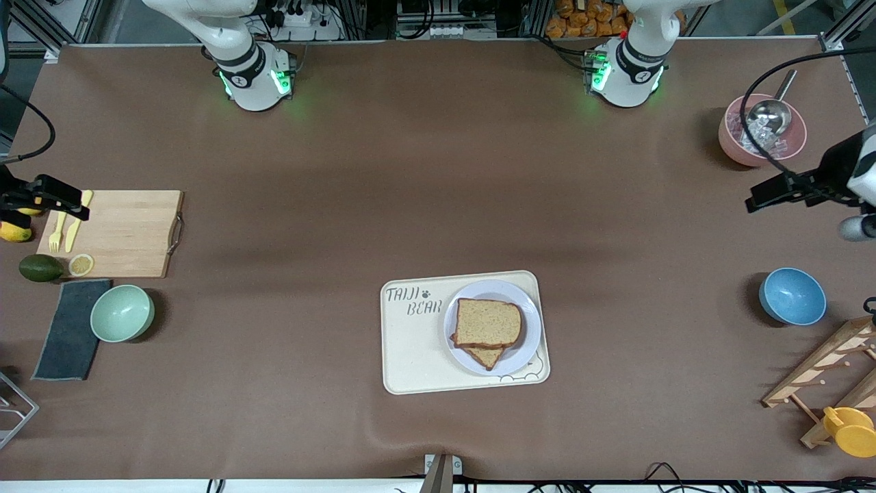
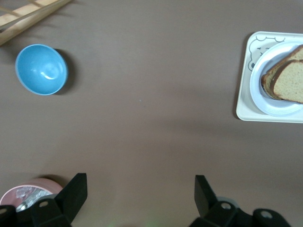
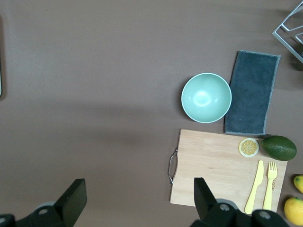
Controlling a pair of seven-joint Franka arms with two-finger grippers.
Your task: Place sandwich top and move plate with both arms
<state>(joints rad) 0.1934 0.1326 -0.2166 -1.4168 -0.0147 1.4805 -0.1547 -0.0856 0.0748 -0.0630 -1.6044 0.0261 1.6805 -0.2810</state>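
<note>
The sandwich top, a plain brown bread slice, lies on another slice on the round pale plate. The plate stands on a cream tray mid-table, near the front camera. In the left wrist view the bread, plate and tray show at the frame's edge. My left gripper hangs open and empty over bare table between the pink and blue bowls. My right gripper is open and empty over the cutting board's outer end.
At the left arm's end are a pink bowl with a metal scoop, a blue bowl, a wooden rack and a yellow cup. At the right arm's end are a cutting board, a green bowl, a dark cloth and an avocado.
</note>
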